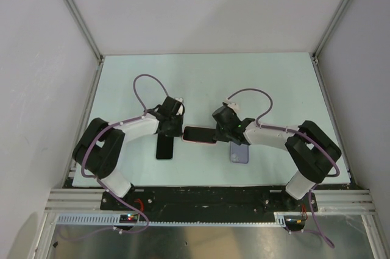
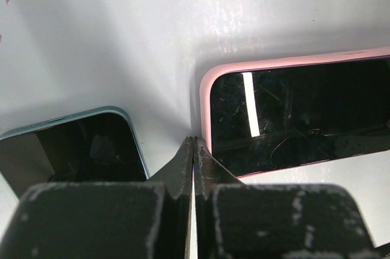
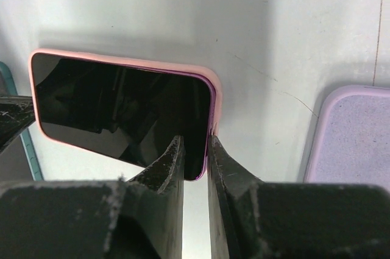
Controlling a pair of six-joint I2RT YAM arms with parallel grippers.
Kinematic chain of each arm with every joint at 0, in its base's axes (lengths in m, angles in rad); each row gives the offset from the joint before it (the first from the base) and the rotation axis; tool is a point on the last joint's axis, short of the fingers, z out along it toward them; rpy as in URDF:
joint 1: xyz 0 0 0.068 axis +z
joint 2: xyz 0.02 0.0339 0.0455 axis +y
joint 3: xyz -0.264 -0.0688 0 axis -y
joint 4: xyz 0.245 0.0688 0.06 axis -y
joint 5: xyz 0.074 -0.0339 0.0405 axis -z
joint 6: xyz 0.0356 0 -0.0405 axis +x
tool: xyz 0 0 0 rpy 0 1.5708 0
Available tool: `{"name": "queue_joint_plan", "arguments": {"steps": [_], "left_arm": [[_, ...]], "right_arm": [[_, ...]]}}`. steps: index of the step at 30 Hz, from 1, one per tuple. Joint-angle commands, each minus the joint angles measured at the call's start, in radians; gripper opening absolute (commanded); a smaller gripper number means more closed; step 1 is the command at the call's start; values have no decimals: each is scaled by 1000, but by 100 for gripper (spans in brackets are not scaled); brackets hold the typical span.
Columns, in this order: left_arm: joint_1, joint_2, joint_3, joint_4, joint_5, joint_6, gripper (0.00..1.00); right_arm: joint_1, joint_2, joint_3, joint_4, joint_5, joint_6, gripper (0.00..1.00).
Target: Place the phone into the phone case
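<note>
A black-screened phone (image 1: 200, 135) lies flat mid-table inside a pink case (image 3: 122, 59), screen up; it also shows in the left wrist view (image 2: 304, 119), with the pink rim (image 2: 274, 64) around it. My left gripper (image 1: 178, 130) is shut and empty, its tips (image 2: 193, 140) down at the case's left corner. My right gripper (image 1: 218, 134) grips the right end of the cased phone (image 3: 195, 140), one finger on the screen and the other outside the pink rim.
A second dark phone in a teal case (image 1: 164, 147) lies just left of the pink one, under my left gripper (image 2: 79, 149). An empty lilac case (image 1: 239, 152) lies to the right, by my right gripper (image 3: 353, 137). Frame posts and walls border the table.
</note>
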Motion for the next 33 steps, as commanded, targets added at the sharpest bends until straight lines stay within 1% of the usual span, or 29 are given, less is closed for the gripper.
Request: {"name": "queue_joint_plan", "arguments": {"steps": [1, 7, 10, 13, 15, 16, 18, 20, 22, 25, 30, 33], "left_arm": [[-37, 44, 29, 122, 97, -24, 0], [-37, 45, 36, 122, 102, -20, 0], [-35, 38, 42, 122, 105, -20, 0], [-33, 23, 45, 120, 107, -19, 0], [-30, 9, 40, 120, 106, -17, 0], [-28, 3, 37, 120, 104, -17, 0], [-21, -9, 26, 120, 102, -16, 0], [-11, -20, 18, 121, 103, -14, 0], [-3, -31, 9, 120, 101, -13, 1], [5, -46, -1, 120, 96, -13, 1], [10, -75, -22, 120, 74, -17, 4], [12, -79, -30, 120, 71, -17, 5]], "right_arm": [[125, 244, -28, -28, -31, 2, 0], [184, 290, 3, -92, 50, 2, 0], [193, 301, 7, -93, 46, 2, 0], [176, 261, 7, -85, 13, -12, 1], [155, 203, 8, -81, -3, -32, 12], [142, 173, 7, -81, -14, -45, 19], [105, 86, 8, -81, -43, -65, 30], [58, 17, 8, -82, -73, -80, 36], [22, -40, 8, -85, -105, -89, 39], [-6, -95, 6, -99, -132, -93, 40], [-8, -138, -12, -120, -115, -81, 40], [-21, -148, -20, -110, -120, -84, 43]]}}
